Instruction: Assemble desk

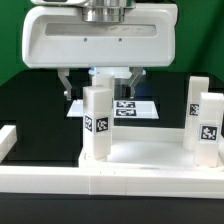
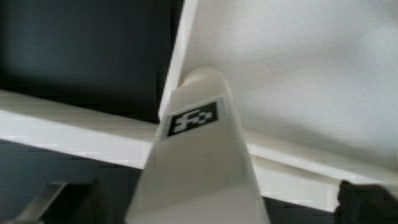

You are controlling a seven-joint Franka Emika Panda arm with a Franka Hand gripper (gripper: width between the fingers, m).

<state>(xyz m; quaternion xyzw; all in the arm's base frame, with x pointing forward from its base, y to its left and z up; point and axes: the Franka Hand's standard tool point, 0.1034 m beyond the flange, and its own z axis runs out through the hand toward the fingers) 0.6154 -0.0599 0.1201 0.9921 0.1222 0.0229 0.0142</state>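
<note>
Exterior view: the arm's white head hung over the middle of the black table; the claw [image 1: 103, 84] pointed down with its two dark fingers spread wide, the top of a white leg between them. The leg stood upright, a black-and-white tag on its front face — its top reached up between the fingertips, not touching them. The leg stood in a white tray with a raised rim lying near the front edge. Two more legs [image 1: 203, 122] stood upright close together at the exterior view's right, each tagged. Behind, flat on the table, lay the marker board [image 1: 128, 106]; a white rail [image 1: 8, 140] sat at the exterior view's left.

Wrist view: the leg [image 2: 196, 150] filled the centre, tag visible; the tray floor [image 2: 302, 70] and rim lay beyond; dark fingertips [image 2: 45, 200] showed on both sides of it, well apart — not touching.
</note>
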